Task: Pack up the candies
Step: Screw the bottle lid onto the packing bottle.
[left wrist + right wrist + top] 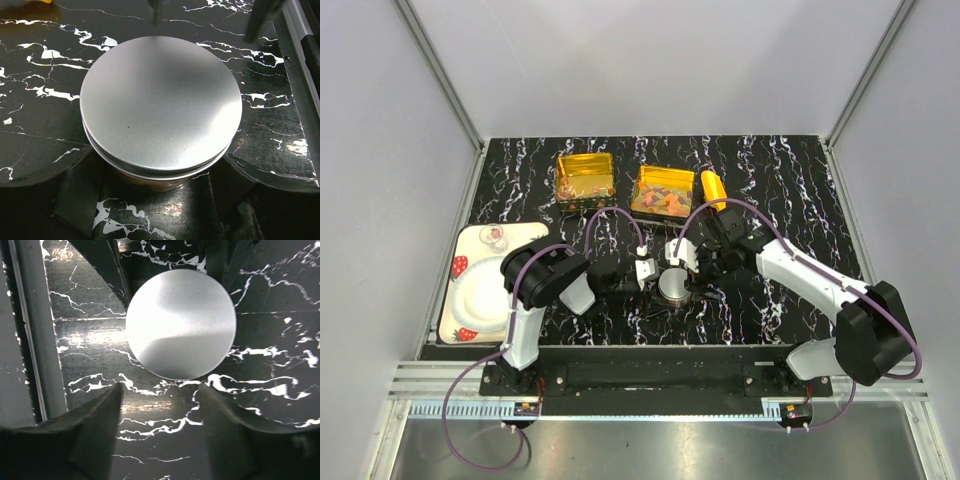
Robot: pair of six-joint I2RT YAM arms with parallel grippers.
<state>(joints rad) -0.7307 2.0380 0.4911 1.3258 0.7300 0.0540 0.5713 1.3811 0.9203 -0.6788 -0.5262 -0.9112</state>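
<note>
Right gripper (160, 390): fingers apart above silver lid (180, 322), clear of it. Left gripper (156, 170): clamped wide on round tin (150, 184) under lid. Candies (663, 197) well behind, in square gold tin (640, 190). Risk: lid off-centre, maybe unseated; sliding off if tilted.
</note>
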